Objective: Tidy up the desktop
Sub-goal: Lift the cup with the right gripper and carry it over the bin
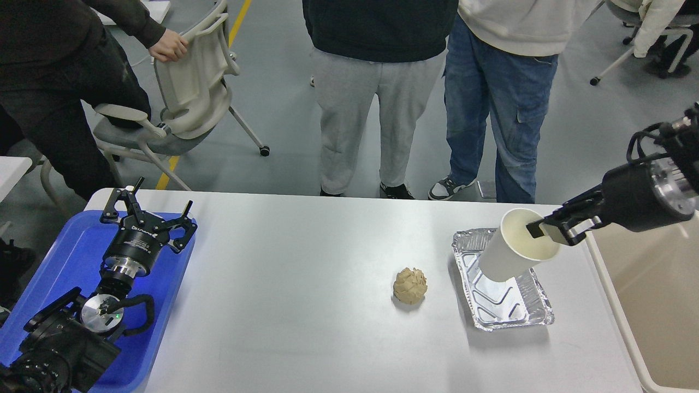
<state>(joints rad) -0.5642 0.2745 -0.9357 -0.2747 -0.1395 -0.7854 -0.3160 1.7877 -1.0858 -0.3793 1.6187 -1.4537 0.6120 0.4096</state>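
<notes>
The white desktop (306,305) fills the lower view. My right gripper (549,228) is shut on the rim of a white paper cup (505,254) and holds it tilted in the air above a silver foil tray (505,308). A crumpled tan paper ball (410,285) lies on the desktop left of the foil tray. My left gripper (150,210) is open and empty, hovering over a blue plastic tray (65,256) at the left edge.
A beige bin (650,305) stands off the desktop's right edge. Three people stand along the far side, and a grey chair (185,93) is at the back left.
</notes>
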